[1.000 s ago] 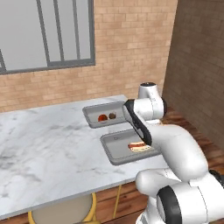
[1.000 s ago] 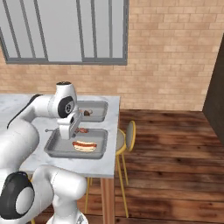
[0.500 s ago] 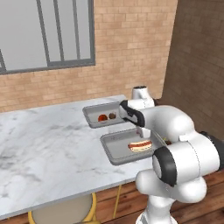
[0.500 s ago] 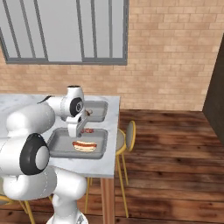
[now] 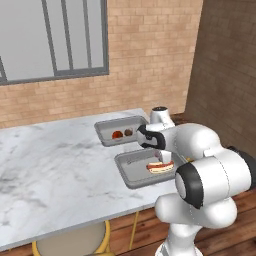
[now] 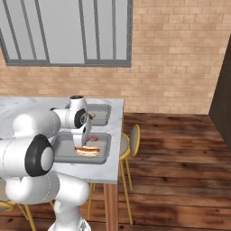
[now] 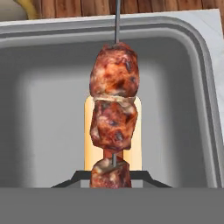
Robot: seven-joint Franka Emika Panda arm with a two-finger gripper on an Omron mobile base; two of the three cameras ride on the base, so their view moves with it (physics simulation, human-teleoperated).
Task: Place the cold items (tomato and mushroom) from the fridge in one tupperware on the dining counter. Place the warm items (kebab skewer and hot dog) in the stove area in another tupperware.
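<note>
Kebab skewer is what I'm watching: it hangs straight out ahead of my gripper, whose jaws are pinched shut on its lowest chunk, and it now sits directly over the hot dog lying in the near tupperware. Compared with a second ago, I've swung the arm in and folded it tighter, so the hand has come from the outer side of the tray to a spot above its middle. My read is that the carry is done and only the release is left; once the skewer lies with the hot dog, the warm pair should be finished.

In the left base view the hot dog sits below the hand in the near tupperware. Beyond the gripper, the second tupperware holds the tomato and, just beside it, the mushroom, so the cold pair looks settled. Both trays rest near the end of the dining counter.

Nothing stands between the skewer and the tray floor except the hot dog itself; I judge the skewer may land across the bun. Past the counter's end, a yellow-framed stool stands on the wooden floor, well clear of the arm.
</note>
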